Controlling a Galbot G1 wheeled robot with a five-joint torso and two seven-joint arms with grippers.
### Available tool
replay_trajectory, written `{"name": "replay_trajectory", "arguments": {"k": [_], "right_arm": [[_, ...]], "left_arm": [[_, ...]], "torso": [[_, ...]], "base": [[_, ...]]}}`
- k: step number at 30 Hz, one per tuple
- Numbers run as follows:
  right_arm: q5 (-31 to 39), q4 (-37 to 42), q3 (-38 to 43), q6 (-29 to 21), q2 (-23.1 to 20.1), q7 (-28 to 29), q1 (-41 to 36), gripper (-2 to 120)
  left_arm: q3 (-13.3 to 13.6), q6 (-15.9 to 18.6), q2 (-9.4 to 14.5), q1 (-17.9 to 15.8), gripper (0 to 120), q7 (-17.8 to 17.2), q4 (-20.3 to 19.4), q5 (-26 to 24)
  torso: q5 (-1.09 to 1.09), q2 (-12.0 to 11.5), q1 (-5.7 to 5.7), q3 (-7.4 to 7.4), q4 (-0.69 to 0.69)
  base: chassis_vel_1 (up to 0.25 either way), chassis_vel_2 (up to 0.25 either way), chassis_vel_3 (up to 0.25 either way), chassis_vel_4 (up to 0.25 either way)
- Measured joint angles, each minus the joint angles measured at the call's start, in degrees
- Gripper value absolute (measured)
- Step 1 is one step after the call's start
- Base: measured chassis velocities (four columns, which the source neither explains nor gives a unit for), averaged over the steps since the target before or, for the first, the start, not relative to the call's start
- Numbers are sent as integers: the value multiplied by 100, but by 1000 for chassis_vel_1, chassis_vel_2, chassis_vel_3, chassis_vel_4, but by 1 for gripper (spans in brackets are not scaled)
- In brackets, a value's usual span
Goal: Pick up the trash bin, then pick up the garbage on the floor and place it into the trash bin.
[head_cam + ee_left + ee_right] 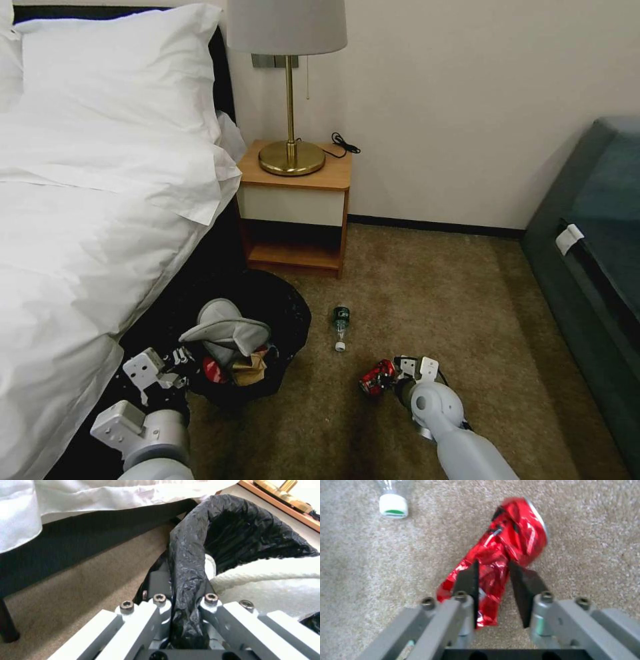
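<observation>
Two pieces of litter lie on the tan carpet floor (413, 293): a crushed red aluminium can (506, 545) and, just beyond it, a small clear plastic bottle with a green label and white cap (341, 325). The can looks feather-light, thin-walled and already buckled, so I judge it will give further under pressure and its glossy skin may slide; the flattened, creased middle is the surest place to pinch, and that is where the right gripper (493, 580) is closing, dark fingers on either side of the crumpled waist. The right arm reaches low and forward, wrist angled down to the carpet. The left gripper (186, 605) is clamped on the rim of the small round bin lined with a crinkled black plastic bag (280, 313), pinching bag and edge together. The bin sits beside the white-sheeted bed (87, 220), holding a grey-white slipper (230, 330) and other scraps. Its liner is soft and slippery, though the rim beneath should be stiff. The left arm is bent close to the robot's body.
</observation>
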Motion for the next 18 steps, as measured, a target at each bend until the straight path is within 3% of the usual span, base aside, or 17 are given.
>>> {"name": "replay_trajectory", "arguments": {"k": [6, 18], "right_arm": [[-150, 134, -43, 65, -65, -116, -59, 0], [-300, -164, -37, 159, -17, -227, 158, 0]], "left_arm": [[15, 0, -22, -2, 4, 0, 0, 26], [38, 0, -47, 23, 4, 0, -8, 59]], "torso": [[0, 0, 0, 0, 0], [0, 0, 0, 0, 0]], "base": [[0, 0, 0, 0], [0, 0, 0, 0]]}}
